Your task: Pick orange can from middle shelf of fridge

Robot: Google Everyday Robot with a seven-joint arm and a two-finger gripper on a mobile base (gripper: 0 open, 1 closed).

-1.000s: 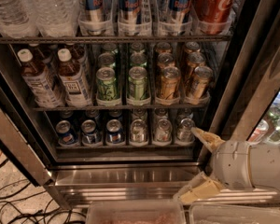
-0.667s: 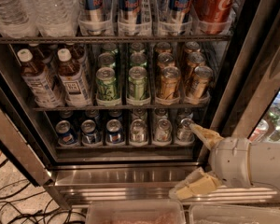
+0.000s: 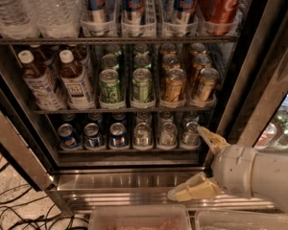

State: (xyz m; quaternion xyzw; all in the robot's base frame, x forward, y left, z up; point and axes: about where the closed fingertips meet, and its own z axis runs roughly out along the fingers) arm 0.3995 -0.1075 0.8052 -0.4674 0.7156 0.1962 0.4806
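The fridge point(image 3: 259, 71) stands open in the camera view. Its middle shelf point(image 3: 125, 110) holds two lanes of orange cans on the right, with the front ones in view point(image 3: 174, 85) point(image 3: 205, 84) and more behind them. My gripper point(image 3: 185, 162) is open and empty, low at the right. It is below the middle shelf and in front of the fridge's bottom shelf and steel sill. Its upper finger point(image 3: 210, 138) points toward the bottom shelf's right end and its lower finger point(image 3: 194, 190) lies over the sill. The white arm point(image 3: 249, 171) comes in from the right.
Green cans point(image 3: 109, 86) and tea bottles point(image 3: 77, 80) fill the middle shelf's left. The top shelf holds water bottles point(image 3: 53, 8), blue cans point(image 3: 134, 4) and a red cola can point(image 3: 221, 4). The bottom shelf has blue-silver cans point(image 3: 117, 135). Clear bins point(image 3: 139, 219) and floor cables point(image 3: 19, 210) lie below.
My gripper has shifted a little to the left, staying low in front of the fridge's sill. The cans have not moved.
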